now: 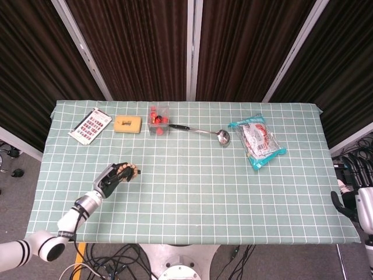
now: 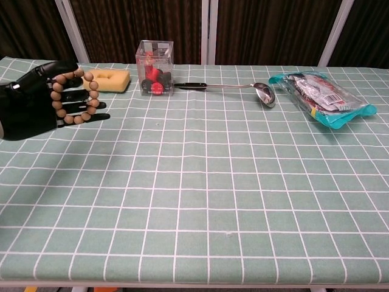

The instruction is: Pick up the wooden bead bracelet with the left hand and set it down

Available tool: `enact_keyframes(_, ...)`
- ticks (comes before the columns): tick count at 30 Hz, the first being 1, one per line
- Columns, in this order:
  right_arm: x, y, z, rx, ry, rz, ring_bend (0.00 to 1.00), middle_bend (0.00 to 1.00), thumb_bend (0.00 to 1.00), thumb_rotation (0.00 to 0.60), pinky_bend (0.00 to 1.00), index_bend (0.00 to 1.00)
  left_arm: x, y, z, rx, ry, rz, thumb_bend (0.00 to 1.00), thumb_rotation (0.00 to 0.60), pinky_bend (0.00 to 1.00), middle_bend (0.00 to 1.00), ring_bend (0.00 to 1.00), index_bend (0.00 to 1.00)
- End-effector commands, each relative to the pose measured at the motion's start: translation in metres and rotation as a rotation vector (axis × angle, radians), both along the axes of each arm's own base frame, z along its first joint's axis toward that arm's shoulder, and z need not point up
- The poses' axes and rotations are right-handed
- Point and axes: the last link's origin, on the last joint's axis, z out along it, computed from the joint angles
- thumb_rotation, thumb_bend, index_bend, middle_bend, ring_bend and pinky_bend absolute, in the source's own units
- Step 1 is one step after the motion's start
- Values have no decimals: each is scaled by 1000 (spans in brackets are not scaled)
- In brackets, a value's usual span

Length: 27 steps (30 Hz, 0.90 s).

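The wooden bead bracelet (image 2: pixel 74 97) is a loop of round tan beads held up off the cloth in my black left hand (image 2: pixel 33 106), looped around its fingers. In the head view the left hand (image 1: pixel 115 178) hovers over the table's front left part, and a few beads of the bracelet (image 1: pixel 130 171) show at its fingertips. My right hand (image 1: pixel 361 207) hangs off the table's right edge, far from everything; whether its fingers are apart I cannot tell.
Along the back stand a card (image 1: pixel 90 125), a yellow sponge (image 1: pixel 128 123), a clear box of red pieces (image 1: pixel 158 119), a metal ladle (image 1: pixel 201 132) and a teal snack packet (image 1: pixel 256 140). The green checked cloth (image 1: pixel 192 186) covers the table.
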Motion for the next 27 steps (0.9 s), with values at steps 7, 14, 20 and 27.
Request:
enact_keyframes(7, -3, 2, -1, -5, 14, -13, 0, 30, 273, 600, 0, 0, 5, -9, -11, 100, 114, -41, 399, 315, 198, 763, 393, 712)
enact_keyframes(14, 1, 1, 12, -37, 22, 0, 0, 31, 270, 600, 0, 0, 6, -11, -12, 93, 119, -44, 445, 153, 197, 762, 393, 712)
enact_keyframes(20, 4, -1, 25, -68, 21, -2, 0, 32, 272, 600, 0, 0, 6, -13, -13, 83, 111, -43, 479, 59, 195, 758, 393, 712)
enact_keyframes(27, 0, -2, 22, -47, 11, -27, 0, 32, 269, 600, 0, 0, 6, -15, -16, 77, 118, -58, 480, 0, 194, 753, 393, 709)
